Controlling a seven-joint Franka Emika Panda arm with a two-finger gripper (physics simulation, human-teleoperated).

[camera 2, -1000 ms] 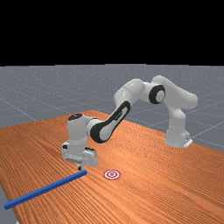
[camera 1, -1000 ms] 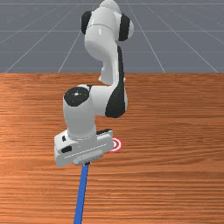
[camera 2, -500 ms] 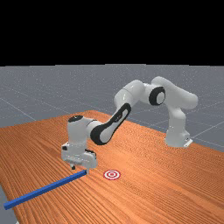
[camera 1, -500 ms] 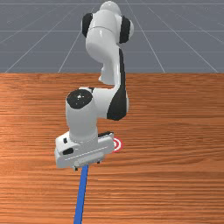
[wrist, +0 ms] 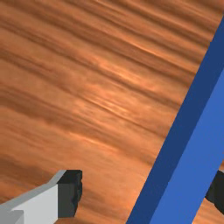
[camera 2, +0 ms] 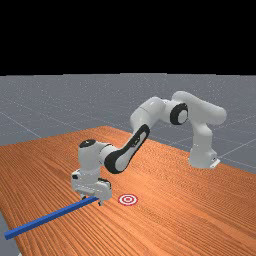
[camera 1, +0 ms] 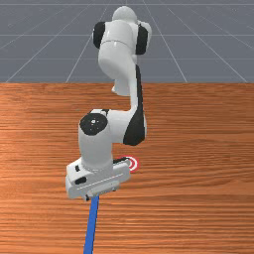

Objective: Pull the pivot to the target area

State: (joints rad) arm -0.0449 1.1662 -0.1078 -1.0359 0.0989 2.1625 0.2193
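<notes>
In the last half second the open jaws point(camera 2: 91, 201) have come down astride the near end of the blue bar point(camera 2: 50, 216), one finger close against its side, the other well off. The bar hasn't shifted: it runs from that end out to the worktop's point(camera 2: 190, 210) edge farthest from the arm's base, short of the target point(camera 2: 128, 199). So the reach looks nearly done; closing squarely should come next, then the pull.
</notes>
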